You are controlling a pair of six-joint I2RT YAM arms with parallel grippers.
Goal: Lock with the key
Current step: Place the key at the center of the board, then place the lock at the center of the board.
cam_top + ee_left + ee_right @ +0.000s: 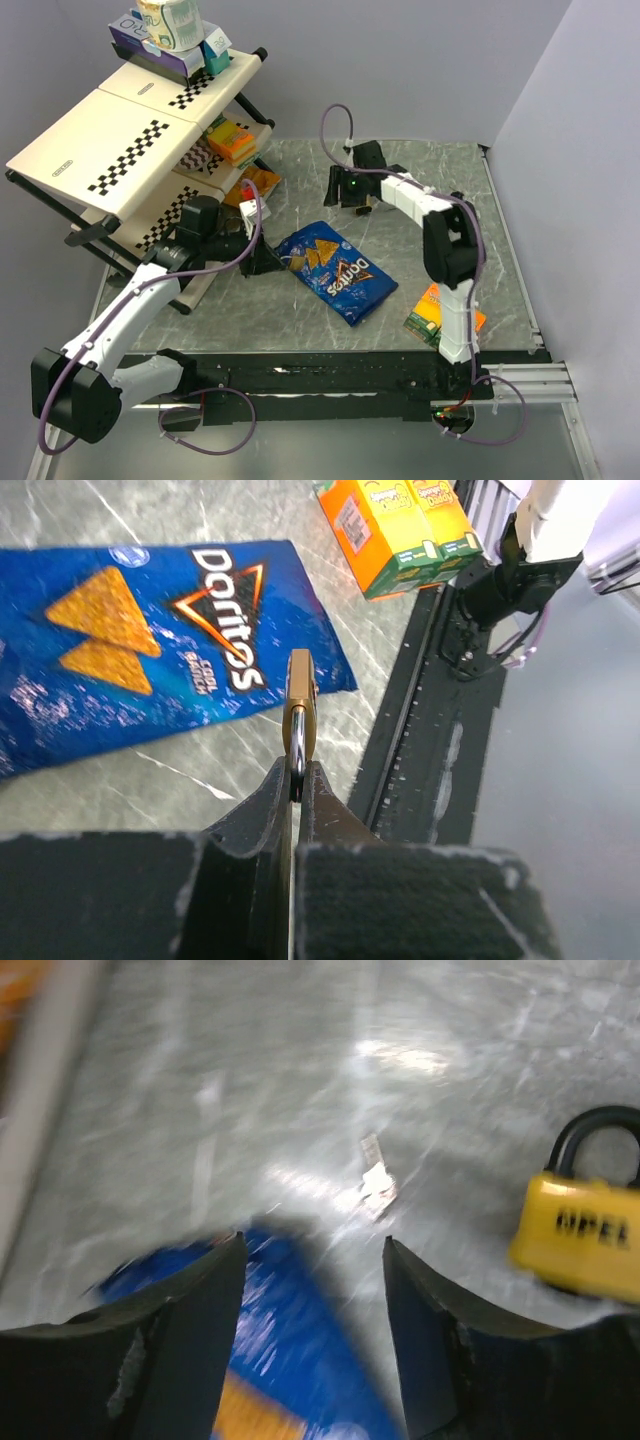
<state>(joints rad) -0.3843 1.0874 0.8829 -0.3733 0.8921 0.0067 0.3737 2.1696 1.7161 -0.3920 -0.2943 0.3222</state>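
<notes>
Brass padlock (300,705) first: your left gripper (297,780) is pinching it by the steel loop. The fingers are pressed together on that loop and the body sticks straight out beyond the tips, above the edge of the blue chip bag (150,650). From the left wrist you see the body edge-on, so its long axis runs directly away from the fingers. The keyhole end most likely faces outward, away from the grip. Your right gripper (315,1250) is spread wide with nothing between its fingers, hovering over the grey table (300,1060). Just ahead of it, roughly in line with the gap and a little toward the right-hand finger, lies a small pale sliver (375,1175). It may be the key, but the view is too blurred for you to be sure. A yellow padlock (580,1225) sits flat off to the right of that finger, apart from the sliver. If the sliver is the key, the right arm is much the nearer one. You would reach forward and down for it, then bring it across to the outward end of the held lock.
</notes>
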